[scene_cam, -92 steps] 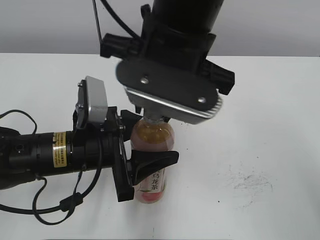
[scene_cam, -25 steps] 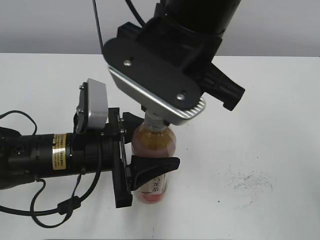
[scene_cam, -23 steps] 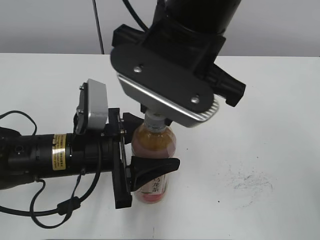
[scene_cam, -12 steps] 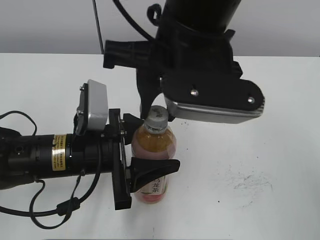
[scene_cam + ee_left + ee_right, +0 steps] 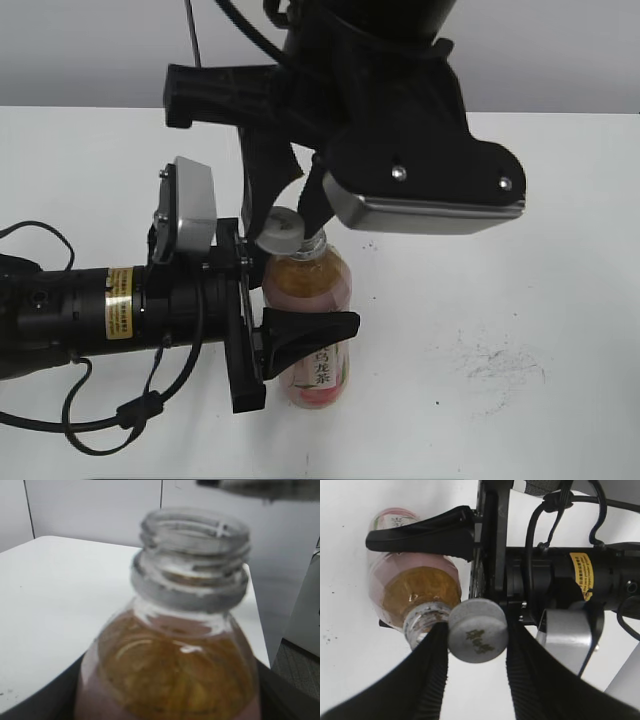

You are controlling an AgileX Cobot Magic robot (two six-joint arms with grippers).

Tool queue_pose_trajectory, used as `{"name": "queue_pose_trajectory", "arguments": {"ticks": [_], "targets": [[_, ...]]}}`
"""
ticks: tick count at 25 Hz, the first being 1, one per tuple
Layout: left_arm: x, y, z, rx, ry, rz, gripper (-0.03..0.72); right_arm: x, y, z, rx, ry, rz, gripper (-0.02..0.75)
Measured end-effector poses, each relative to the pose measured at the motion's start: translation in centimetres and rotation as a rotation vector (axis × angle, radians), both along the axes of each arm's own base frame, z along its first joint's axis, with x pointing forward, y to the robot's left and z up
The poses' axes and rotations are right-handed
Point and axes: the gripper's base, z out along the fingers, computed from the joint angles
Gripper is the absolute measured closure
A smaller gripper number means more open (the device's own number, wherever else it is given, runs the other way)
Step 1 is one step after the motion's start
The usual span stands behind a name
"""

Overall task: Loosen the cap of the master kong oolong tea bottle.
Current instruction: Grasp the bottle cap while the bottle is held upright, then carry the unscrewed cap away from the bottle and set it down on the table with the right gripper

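Left wrist view: bottle (image 5: 170,650) blurred, lower body cut off by frame edge. Left gripper's fingers (image 5: 45,700) barely show at bottom corners.

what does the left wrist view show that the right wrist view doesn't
Only the left wrist view shows the threaded open mouth side-on, bare of any cap, with its grey neck ring. Only the right wrist view shows the cap off the neck, gripped in the right gripper, and the left gripper clamping the bottle. Both show the master kong oolong tea bottle.

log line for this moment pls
left gripper: shut on bottle | right gripper: shut on cap | cap: off, beside open neck | bottle: upright
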Motion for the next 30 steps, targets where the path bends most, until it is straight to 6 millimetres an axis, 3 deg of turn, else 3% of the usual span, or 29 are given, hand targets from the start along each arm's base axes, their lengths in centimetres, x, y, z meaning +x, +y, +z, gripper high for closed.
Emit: {"name": "queue_pose_trajectory", "arguments": {"ticks": [6, 12, 15, 18, 24, 30], "targets": [[0.0, 0.0, 0.0, 0.000, 0.001, 0.001, 0.241, 0.7, -0.7, -0.2, -0.064, -0.020, -0.168, 0.465], [0.0, 0.0, 0.0, -0.001, 0.003, 0.001, 0.241, 2.8, -2.6, -0.2, -0.117, -0.040, -0.661, 0.465], [0.0, 0.0, 0.0, -0.001, 0.003, 0.001, 0.241, 4.4, -4.7, -1.1, -0.128, 0.003, -0.881, 0.465], [0.0, 0.0, 0.0, -0.001, 0.003, 0.001, 0.241, 5.6, -7.2, -3.9, -0.210, 0.060, -1.029, 0.465], [0.0, 0.0, 0.0, -0.001, 0.003, 0.001, 0.241, 6.4, -10.9, -12.3, -0.478, 0.195, -1.142, 0.465], [0.0, 0.0, 0.0, -0.001, 0.003, 0.001, 0.241, 6.8, -11.6, -17.1, -0.559, 0.297, -1.269, 0.465]]}}
